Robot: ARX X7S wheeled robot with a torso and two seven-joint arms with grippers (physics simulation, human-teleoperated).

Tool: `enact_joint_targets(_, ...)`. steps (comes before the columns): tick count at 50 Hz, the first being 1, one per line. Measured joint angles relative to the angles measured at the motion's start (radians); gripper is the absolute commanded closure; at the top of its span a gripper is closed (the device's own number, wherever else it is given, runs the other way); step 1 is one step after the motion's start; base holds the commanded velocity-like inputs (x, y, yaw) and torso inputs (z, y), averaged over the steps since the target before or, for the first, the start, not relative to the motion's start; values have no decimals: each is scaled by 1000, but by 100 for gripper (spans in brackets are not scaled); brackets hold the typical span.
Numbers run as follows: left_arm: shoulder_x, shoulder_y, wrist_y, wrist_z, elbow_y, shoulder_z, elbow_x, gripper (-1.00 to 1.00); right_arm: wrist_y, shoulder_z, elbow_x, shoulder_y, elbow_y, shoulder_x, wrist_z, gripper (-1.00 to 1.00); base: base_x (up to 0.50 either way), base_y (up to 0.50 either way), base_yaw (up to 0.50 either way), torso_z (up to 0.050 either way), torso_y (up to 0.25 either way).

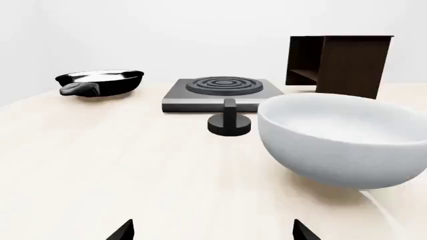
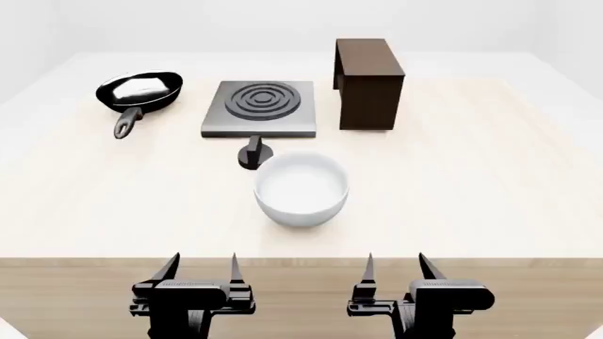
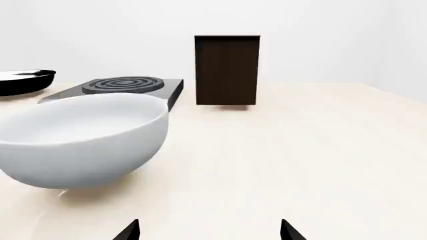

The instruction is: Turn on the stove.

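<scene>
1. Both grippers, left gripper (image 2: 200, 270) and right gripper (image 2: 397, 270), are hovering at the table's (image 2: 490, 198) near edge, jaws spread, holding nothing.
2. Beyond them a white bowl (image 2: 301, 188) is sitting.
3. Behind it the knob (image 2: 253, 153) is standing just before the stove (image 2: 259, 107).

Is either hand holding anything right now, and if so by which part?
Nothing is held. The left hand and right hand are both open at the table's near edge, short of the bowl.
</scene>
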Motion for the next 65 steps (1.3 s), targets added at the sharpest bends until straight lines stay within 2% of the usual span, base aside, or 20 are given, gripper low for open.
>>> enact_joint_targets(17, -33, -3, 3, -37, -5, 38, -35, -100, 27, -36, 50, 2, -7, 33, 34, -100, 0, 22, 0, 0, 0)
enact_joint_targets(65, -101, 4, 11, -118, 1, 118, -98, -100, -17, -113, 114, 9, 20, 94, 129, -100, 0, 500, 0, 0, 0)
